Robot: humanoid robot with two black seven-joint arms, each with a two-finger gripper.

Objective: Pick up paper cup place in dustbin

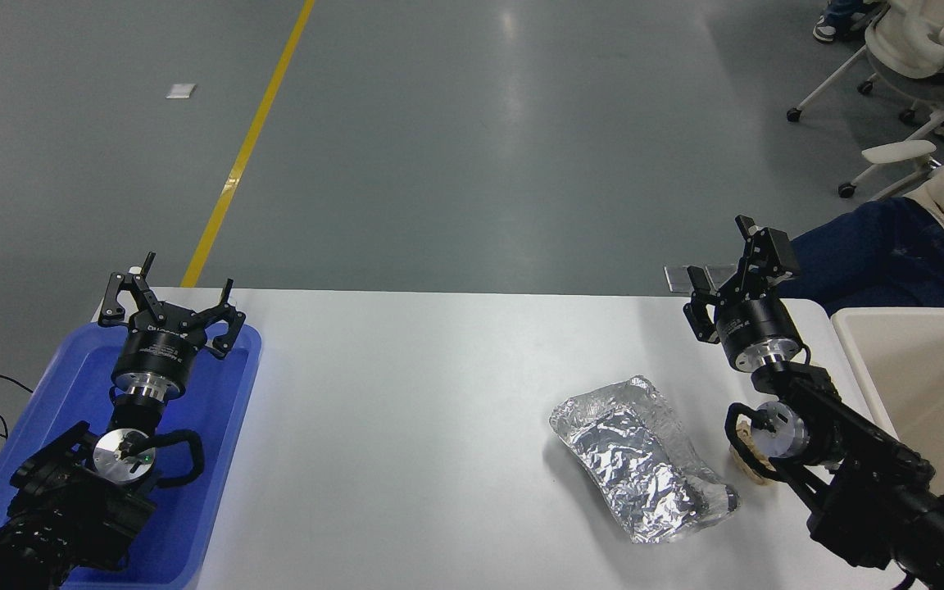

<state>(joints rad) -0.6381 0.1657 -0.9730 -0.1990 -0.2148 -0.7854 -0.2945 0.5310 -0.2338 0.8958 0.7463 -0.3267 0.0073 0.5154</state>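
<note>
No paper cup shows in the head view; it is hidden or out of sight. The cream-white dustbin (853,340) stands at the table's right end, cut off by the picture's edge, and what I see of its inside is bare. My right gripper (722,252) hovers open above the table's far right corner, just left of the dustbin, with nothing between its fingers. My left gripper (170,288) stays parked open over the blue tray at the lower left.
A crinkled silver foil tray (640,459) lies on the white table (406,410) left of my right arm. A tan crumpled paper piece (746,465) peeks out from under that arm. The blue tray (226,426) sits at the left. A seated person (906,254) is at the far right.
</note>
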